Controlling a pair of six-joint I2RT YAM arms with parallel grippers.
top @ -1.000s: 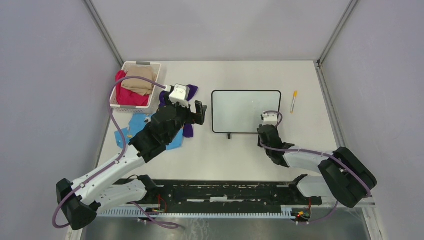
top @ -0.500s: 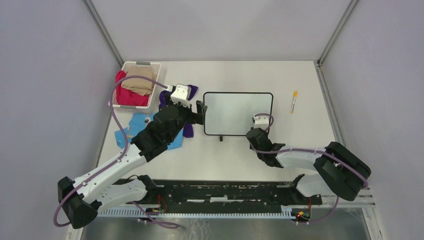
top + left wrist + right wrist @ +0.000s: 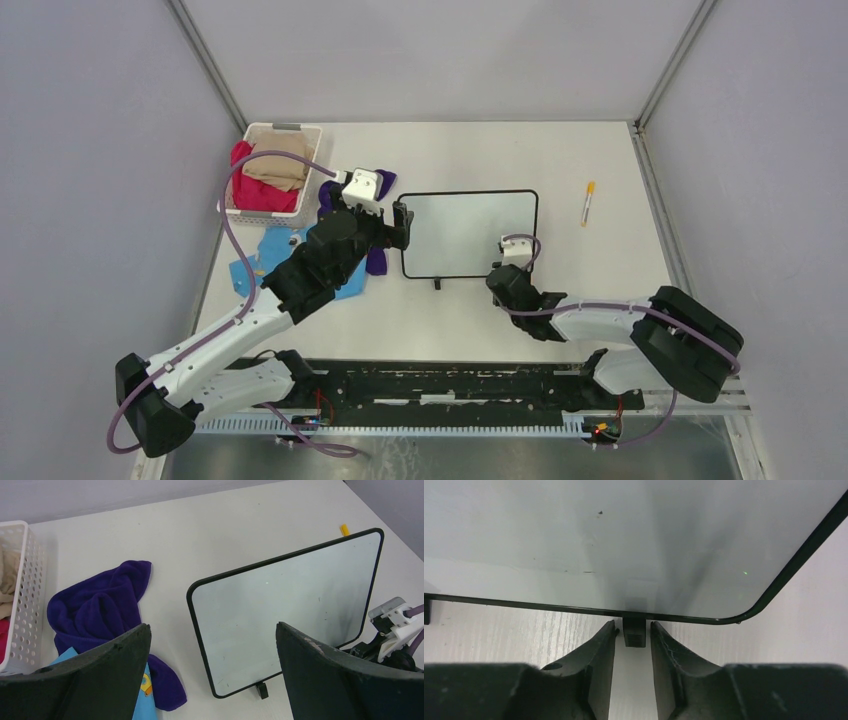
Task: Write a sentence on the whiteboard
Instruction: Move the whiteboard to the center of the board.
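Note:
The whiteboard [image 3: 468, 232] stands tilted mid-table, black-framed and blank except for a few faint specks; no sentence shows on it. My right gripper [image 3: 503, 274] is at the board's near edge, its jaws opening around one small black foot [image 3: 634, 632] of the board [image 3: 624, 540]. My left gripper [image 3: 401, 226] is wide open and empty at the board's left edge, and the board [image 3: 285, 610] shows ahead between its fingers [image 3: 115, 665]. The other foot [image 3: 260, 690] sticks out of the near edge.
A marker with a yellow cap [image 3: 588, 202] lies right of the board. A purple cloth [image 3: 100, 605] and a blue cloth [image 3: 268, 250] lie under the left arm. A white basket [image 3: 285, 127] with red and beige clothes stands at the back left.
The whiteboard has slid left, away from the marker, together with my right gripper at its near edge. Its left edge now reaches my left gripper, which has hardly moved.

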